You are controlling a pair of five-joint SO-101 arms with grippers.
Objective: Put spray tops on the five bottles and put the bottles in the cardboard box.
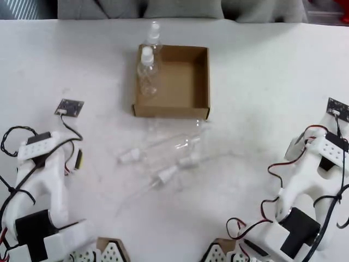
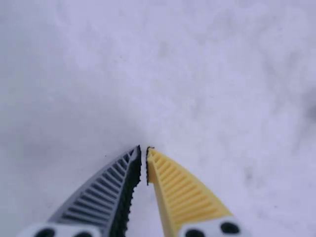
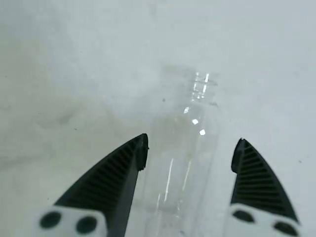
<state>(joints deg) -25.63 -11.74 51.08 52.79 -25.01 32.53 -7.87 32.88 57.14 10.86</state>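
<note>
Though faintly smudged, bears everything: broad white tabletop (image 1: 262, 82).

Next in bulk, two white plastic arms with black motor blocks and loose red and black wiring, folded low at the near edge. Left arm (image 1: 38, 180) at one near corner, right arm (image 1: 319, 174) at the other, both well apart from the box.

Then the square, open brown cardboard box (image 1: 203, 76), towards the far middle of the tabletop. Holds one upright clear plastic bottle (image 1: 148, 71), white spray top already on, against its left wall. At the box's far left corner, a second capped bottle (image 1: 154, 34); cannot tell whether inside or just behind the wall.

In front of the box, flat on the tabletop, a long clear bottle on its side (image 1: 172, 146). Just beside it, one loose white spray top (image 1: 189, 161) with a thin dip tube, and another loose spray top (image 1: 166, 174) a little nearer the arms.

Left jaws, one grey and one yellow, both ribbed: closed to a hairline gap at the tips, gripping nothing, over the tabletop.

Right jaws, both black and ribbed: spread wide, one on each side of a topless clear bottle (image 3: 195, 113) lying flat, threaded neck pointing away from the wrist.

Smallest: a dark circuit board (image 1: 69, 107) on a wire beyond the left arm, and a matching board (image 1: 338, 108) beyond the right arm.
</note>
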